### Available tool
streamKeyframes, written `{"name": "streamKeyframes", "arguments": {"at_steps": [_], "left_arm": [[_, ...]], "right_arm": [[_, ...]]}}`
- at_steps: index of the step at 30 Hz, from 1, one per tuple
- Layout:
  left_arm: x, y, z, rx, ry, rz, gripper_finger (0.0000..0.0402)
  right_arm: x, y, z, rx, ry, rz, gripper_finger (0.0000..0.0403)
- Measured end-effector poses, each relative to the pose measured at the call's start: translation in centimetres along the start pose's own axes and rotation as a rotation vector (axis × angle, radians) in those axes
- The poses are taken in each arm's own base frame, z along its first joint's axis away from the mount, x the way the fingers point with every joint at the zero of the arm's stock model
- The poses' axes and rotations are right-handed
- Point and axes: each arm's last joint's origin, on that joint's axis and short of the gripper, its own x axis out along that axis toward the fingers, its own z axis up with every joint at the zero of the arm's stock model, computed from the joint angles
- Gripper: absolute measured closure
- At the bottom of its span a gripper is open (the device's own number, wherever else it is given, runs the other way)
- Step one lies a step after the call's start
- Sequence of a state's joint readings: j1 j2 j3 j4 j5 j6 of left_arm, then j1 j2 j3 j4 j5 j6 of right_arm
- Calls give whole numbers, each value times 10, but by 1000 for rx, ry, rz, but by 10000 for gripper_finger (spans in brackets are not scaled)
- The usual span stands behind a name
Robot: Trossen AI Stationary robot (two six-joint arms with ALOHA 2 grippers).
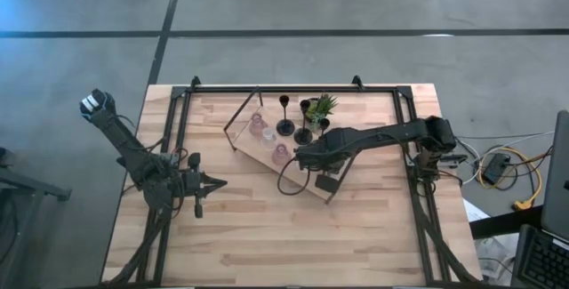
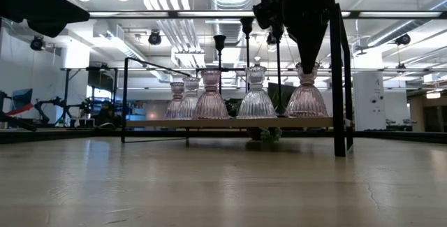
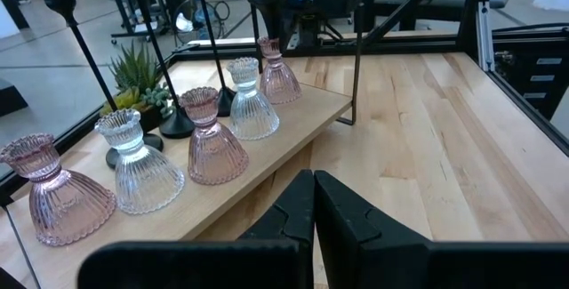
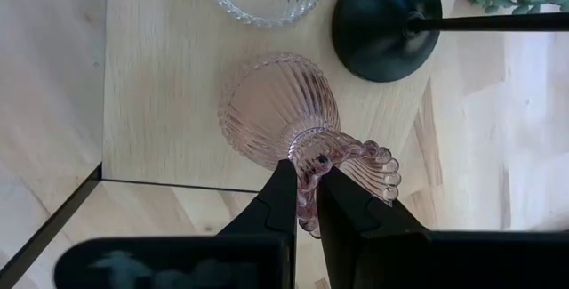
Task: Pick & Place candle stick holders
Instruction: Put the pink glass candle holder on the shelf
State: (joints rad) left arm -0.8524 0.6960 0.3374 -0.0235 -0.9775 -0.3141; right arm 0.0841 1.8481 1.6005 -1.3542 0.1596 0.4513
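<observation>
The right gripper (image 4: 304,202) is clamping the scalloped rim of a ribbed pink glass candle holder (image 4: 283,116), which is standing on the raised pale wooden board with dark metal handles (image 1: 307,185) at its end nearest that arm. Four more ribbed pink and clear glass holders (image 3: 213,138) and three slim black holders (image 1: 285,126) are sitting on the same board. The left gripper (image 3: 313,202) is waiting over bare table, its fingers pressed together. Judging by this, the placing is at or near its end.

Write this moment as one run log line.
right gripper: shut on pink glass holder, on wooden board | left gripper: shut, idle, table's left
</observation>
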Motion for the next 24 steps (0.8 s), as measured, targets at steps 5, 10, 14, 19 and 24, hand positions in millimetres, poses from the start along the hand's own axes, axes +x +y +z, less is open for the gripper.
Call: {"name": "streamKeyframes", "arguments": {"at_steps": [5, 10, 14, 19, 24], "left_arm": [[0, 0, 0, 0, 0, 0, 388], [0, 0, 0, 0, 0, 0, 388], [0, 0, 0, 0, 0, 0, 388], [0, 0, 0, 0, 0, 0, 388], [0, 0, 0, 0, 0, 0, 388]], "right_arm": [[0, 0, 0, 2, 2, 2, 379], [1, 0, 0, 4, 5, 4, 341], [1, 0, 0, 2, 3, 4, 322], [1, 1, 1, -1, -1, 5, 308], [1, 1, 1, 2, -6, 7, 285]]}}
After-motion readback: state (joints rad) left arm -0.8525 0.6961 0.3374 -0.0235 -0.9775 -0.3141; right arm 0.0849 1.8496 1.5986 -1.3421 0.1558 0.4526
